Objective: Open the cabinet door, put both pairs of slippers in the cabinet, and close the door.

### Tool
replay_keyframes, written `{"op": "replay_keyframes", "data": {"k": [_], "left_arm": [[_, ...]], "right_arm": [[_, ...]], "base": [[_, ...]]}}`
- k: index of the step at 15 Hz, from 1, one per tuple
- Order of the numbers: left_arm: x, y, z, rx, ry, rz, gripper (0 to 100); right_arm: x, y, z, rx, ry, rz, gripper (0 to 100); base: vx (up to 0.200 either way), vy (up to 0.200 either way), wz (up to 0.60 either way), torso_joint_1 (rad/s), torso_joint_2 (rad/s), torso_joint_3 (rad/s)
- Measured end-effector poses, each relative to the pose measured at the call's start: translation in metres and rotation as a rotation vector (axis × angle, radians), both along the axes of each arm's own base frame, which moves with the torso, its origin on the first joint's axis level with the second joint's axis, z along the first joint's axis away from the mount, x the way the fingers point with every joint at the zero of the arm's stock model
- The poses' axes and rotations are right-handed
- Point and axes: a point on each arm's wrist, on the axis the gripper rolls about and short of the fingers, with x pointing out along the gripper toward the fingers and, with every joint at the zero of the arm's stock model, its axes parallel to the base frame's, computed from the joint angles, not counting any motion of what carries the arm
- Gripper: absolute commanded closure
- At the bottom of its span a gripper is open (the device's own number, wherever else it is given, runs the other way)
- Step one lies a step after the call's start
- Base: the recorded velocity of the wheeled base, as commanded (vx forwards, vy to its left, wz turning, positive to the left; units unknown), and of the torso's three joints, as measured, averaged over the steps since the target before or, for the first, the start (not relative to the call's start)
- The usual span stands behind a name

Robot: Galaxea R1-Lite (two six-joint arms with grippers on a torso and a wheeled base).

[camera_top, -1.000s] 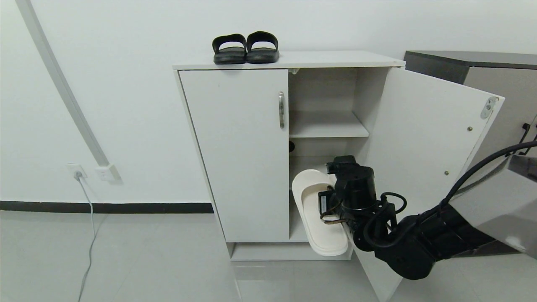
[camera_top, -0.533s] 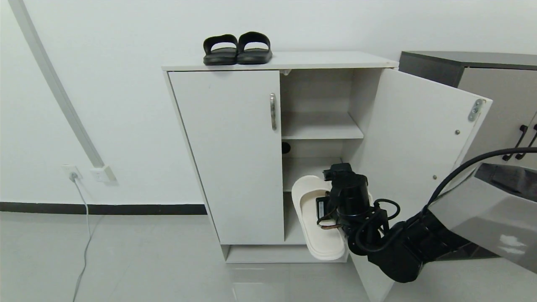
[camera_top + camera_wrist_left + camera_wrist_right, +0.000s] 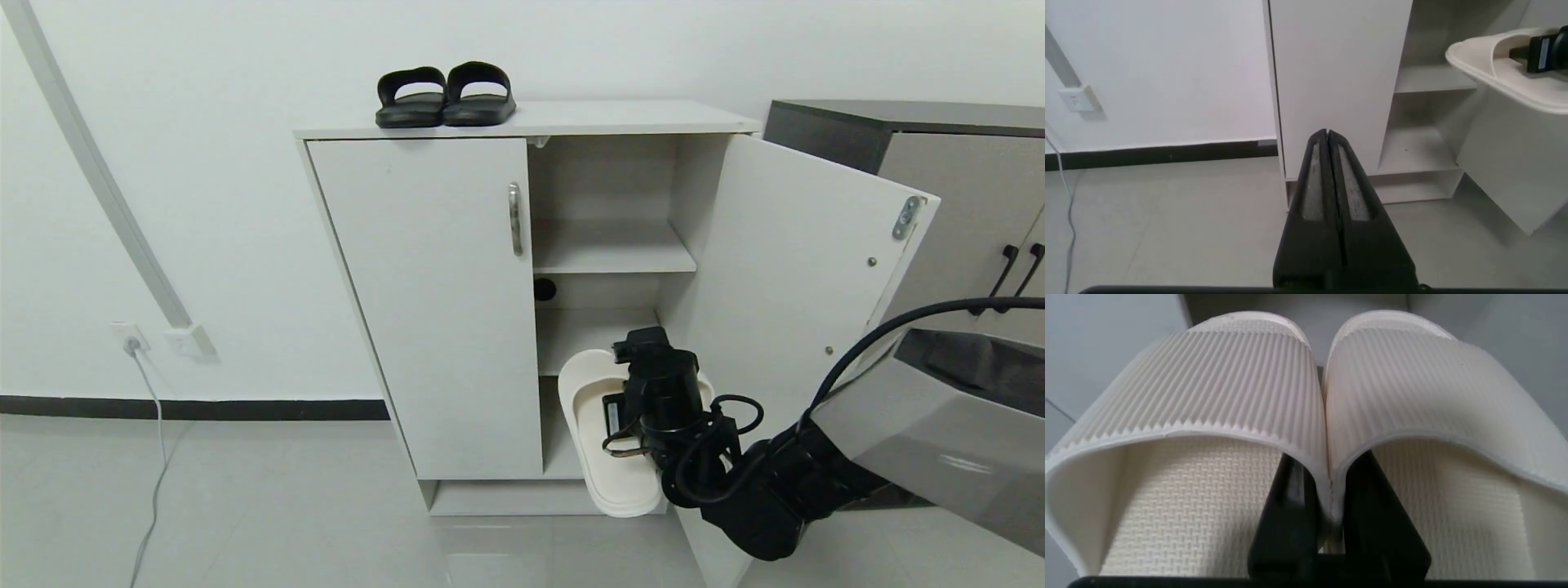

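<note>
White slippers (image 3: 608, 437) are held as a pair at the cabinet (image 3: 620, 118) opening, low and tilted. They are pinched by the inner edges in the right end effector (image 3: 1328, 490). Right door (image 3: 784, 269) is open. Step judged: first pair going in. Next: pair to be set onto a lower shelf (image 3: 584, 339), then released. Black slippers (image 3: 445, 94) are parked on the cabinet top. Left end effector (image 3: 1327, 143) is closed, empty.

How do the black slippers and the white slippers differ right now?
The black slippers lie flat on the cabinet top; the white slippers hang tilted at the open compartment. The right gripper pinches the white pair together; the black pair sits free. Both are slip-on slides.
</note>
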Motion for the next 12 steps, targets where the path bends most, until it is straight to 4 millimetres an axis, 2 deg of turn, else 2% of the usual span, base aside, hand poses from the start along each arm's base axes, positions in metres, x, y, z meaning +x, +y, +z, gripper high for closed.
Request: {"op": "replay_keyframes", "data": {"k": [6, 12], "left_arm": [[0.000, 0.000, 0.000, -0.001, 0.000, 0.000, 100], [0.000, 0.000, 0.000, -0.001, 0.000, 0.000, 100]], "right_arm": [[0.007, -0.006, -0.006, -0.124, -0.015, -0.083, 100], [0.021, -0.023, -0.010, -0.148, -0.006, -0.134, 100]], "base": [[0.000, 0.000, 0.00, 0.000, 0.00, 0.000], [0.000, 0.000, 0.00, 0.000, 0.00, 0.000]]}}
